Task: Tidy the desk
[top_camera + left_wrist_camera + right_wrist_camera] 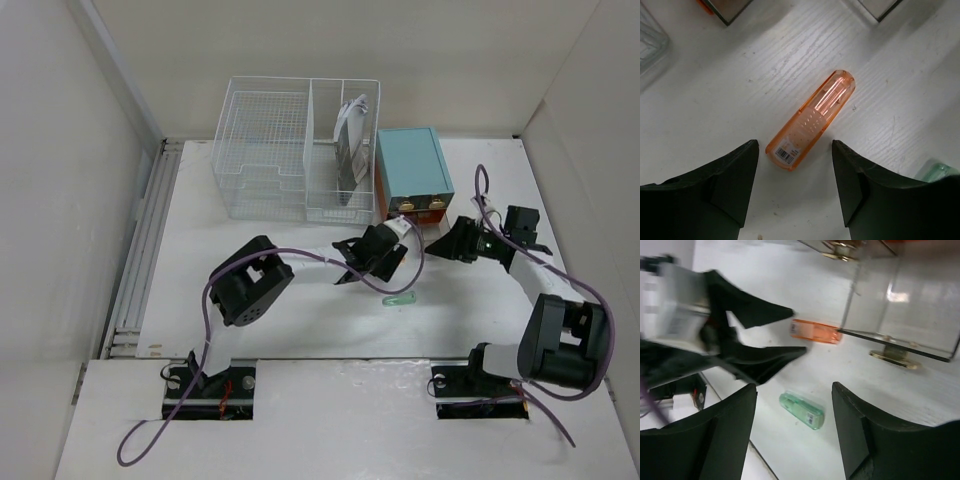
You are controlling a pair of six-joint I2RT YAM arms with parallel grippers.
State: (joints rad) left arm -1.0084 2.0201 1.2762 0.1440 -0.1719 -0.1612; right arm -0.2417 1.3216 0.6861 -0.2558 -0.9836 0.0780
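An orange translucent case [812,120] with a barcode label lies flat on the white desk [300,320]. My left gripper [795,150] hovers over it, open, with the case's near end between the fingertips and untouched. In the top view the left gripper [378,258] sits just in front of the teal-topped drawer box [412,172]. A green translucent case [801,411] lies on the desk nearer the arms, also the green case [400,300] in the top view. My right gripper [795,395] is open and empty, above the desk and looking toward both cases; the orange case [815,331] lies farther off.
A white wire basket [295,150] holding grey and white flat items stands at the back, left of the drawer box. The box's clear drawer front and brass handles [895,352] are close to the right gripper. Pale walls enclose the desk.
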